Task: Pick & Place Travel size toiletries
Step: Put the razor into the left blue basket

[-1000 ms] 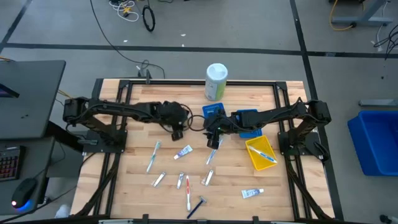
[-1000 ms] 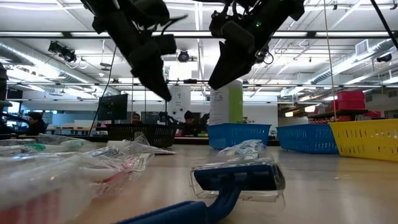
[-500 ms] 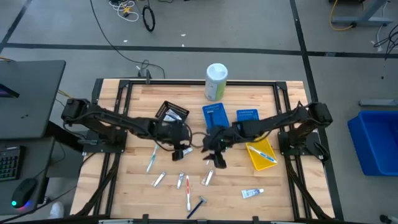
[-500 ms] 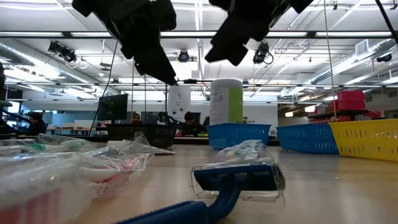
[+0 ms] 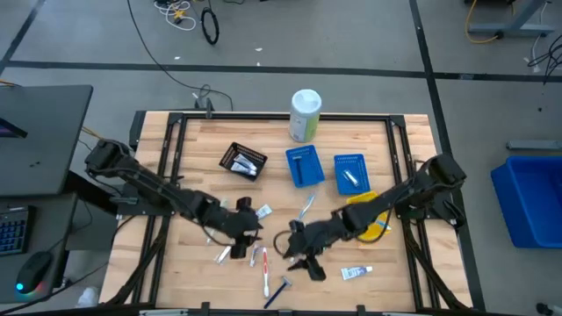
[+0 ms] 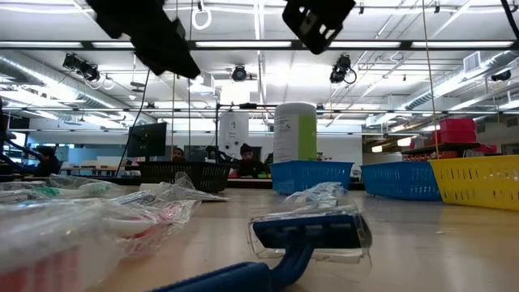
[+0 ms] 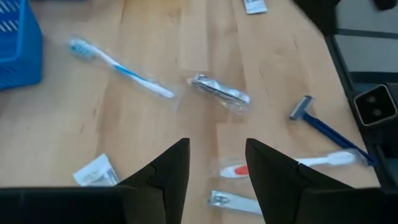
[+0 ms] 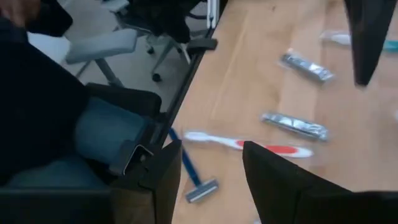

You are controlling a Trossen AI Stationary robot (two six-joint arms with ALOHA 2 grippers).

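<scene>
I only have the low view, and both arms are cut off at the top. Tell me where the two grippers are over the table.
Observer: From above, the left gripper and the right gripper hang close together over the loose toiletries, on the half of the table away from the white-and-green canister.
Operator: Report whether either one is carrying anything.
Observer: Neither is. Each wrist view shows its fingers apart with nothing held between them.
Operator: Name what is nearest the left one.
Observer: The red-and-white toothbrush lies on the wood just beyond its open fingers, with a blue razor a little farther off.
</scene>
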